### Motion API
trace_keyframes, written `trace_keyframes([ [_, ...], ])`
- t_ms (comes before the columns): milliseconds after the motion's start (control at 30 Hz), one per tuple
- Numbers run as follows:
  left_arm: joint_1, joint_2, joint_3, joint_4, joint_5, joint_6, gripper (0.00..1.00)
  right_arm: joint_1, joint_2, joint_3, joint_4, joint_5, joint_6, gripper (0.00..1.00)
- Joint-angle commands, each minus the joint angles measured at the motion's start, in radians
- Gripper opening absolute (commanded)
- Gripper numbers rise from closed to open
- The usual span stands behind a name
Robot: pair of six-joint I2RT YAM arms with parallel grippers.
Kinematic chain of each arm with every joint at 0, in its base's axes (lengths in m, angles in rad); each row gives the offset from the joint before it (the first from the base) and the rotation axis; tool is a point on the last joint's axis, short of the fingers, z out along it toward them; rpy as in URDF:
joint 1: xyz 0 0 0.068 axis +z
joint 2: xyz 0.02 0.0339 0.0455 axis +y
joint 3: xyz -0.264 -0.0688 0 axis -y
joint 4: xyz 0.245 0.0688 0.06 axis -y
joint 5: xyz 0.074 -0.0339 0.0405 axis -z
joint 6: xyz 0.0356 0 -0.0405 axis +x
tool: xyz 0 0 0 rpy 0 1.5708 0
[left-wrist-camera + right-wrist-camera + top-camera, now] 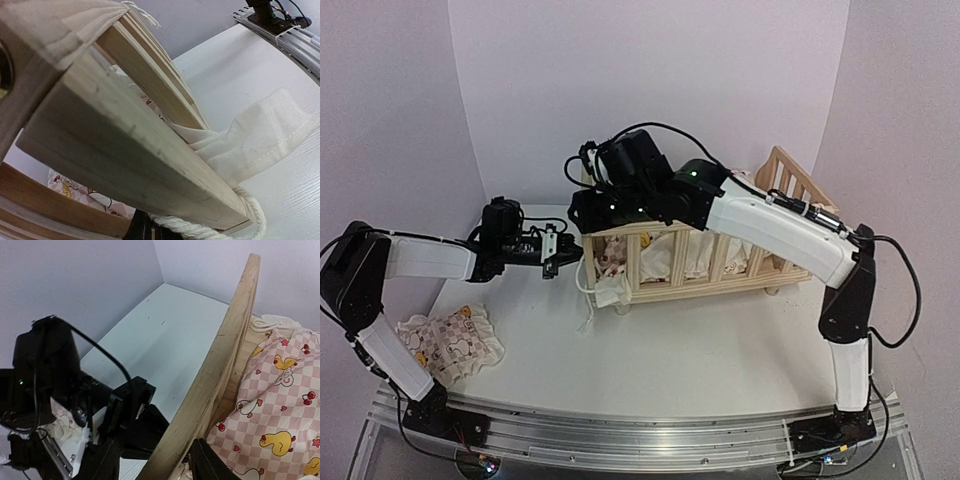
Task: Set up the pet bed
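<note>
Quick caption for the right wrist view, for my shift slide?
Right claw straddling the pet bed's pine end rail, checked duck cushion just inside it.

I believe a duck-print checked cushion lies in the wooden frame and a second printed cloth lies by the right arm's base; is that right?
Not quite: the top view shows the second printed cloth by the left arm's base; the cushion is in the frame.

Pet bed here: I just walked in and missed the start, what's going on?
Two robot arms are setting it up. The duck-print cushion lies inside the wooden frame, cream fabric spilling out one end. The right claw straddles that end's top rail, jaws open. The left claw, shut, sits just outside the same end. Another patterned piece lies by the left arm's base.
</note>
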Motion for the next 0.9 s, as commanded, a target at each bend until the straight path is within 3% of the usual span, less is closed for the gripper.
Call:
trace_keyframes([
  [0,-0.128,-0.091,0.018,-0.136,0.061,-0.034,0.0,0.027,-0.119,-0.204,-0.066,-0.22,0.046,0.49],
  [233,-0.311,-0.157,0.001,-0.21,-0.109,-0.218,0.0,0.025,-0.363,-0.445,-0.059,-0.046,0.095,0.51],
  [367,-0.341,-0.156,0.044,-0.26,-0.183,-0.337,0.0,0.026,-0.486,-0.546,-0.058,-0.004,0.127,0.52],
  [467,-0.34,-0.221,0.014,-0.387,-0.249,-0.266,0.0,0.027,-0.576,-0.615,-0.03,-0.009,0.148,0.52],
  [633,-0.34,-0.392,-0.178,-0.528,-0.325,-0.114,0.0,0.093,-0.666,-0.722,0.079,-0.05,0.071,0.52],
  [733,-0.34,-0.418,-0.267,-0.493,-0.395,-0.111,0.0,0.169,-0.69,-0.793,0.194,-0.093,-0.027,0.52],
  [867,-0.336,-0.334,-0.283,-0.379,-0.542,-0.163,0.0,0.245,-0.767,-1.033,0.447,-0.126,-0.1,0.51],
])
